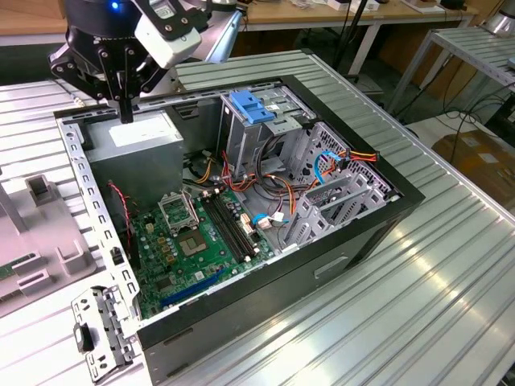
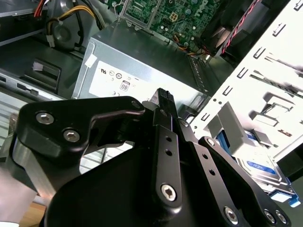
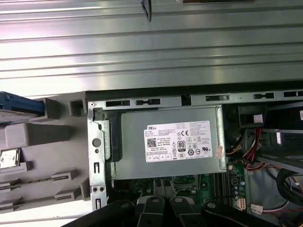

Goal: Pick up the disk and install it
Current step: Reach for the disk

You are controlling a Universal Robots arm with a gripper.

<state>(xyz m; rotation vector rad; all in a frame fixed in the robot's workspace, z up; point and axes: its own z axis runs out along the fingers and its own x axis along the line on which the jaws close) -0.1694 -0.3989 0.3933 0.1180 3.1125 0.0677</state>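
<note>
Hovering pincer (image 1: 126, 115) over power supply (image 1: 143, 133), disk (image 2: 259, 169) apart

Shiny ribbed metal table (image 1: 434, 265) — matt grey metal power-supply box (image 3: 168, 142), black matt claw (image 1: 126, 117)

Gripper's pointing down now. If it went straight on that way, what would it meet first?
Probably the top of the grey power-supply box, near its white label: the gripper hangs just above it in the exterior view. How much gap remains is unclear.

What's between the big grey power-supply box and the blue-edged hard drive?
In the first wrist view, the case's perforated silver metal wall and a grey plastic holder block separate the grey power-supply box from the blue-edged disk.
</note>
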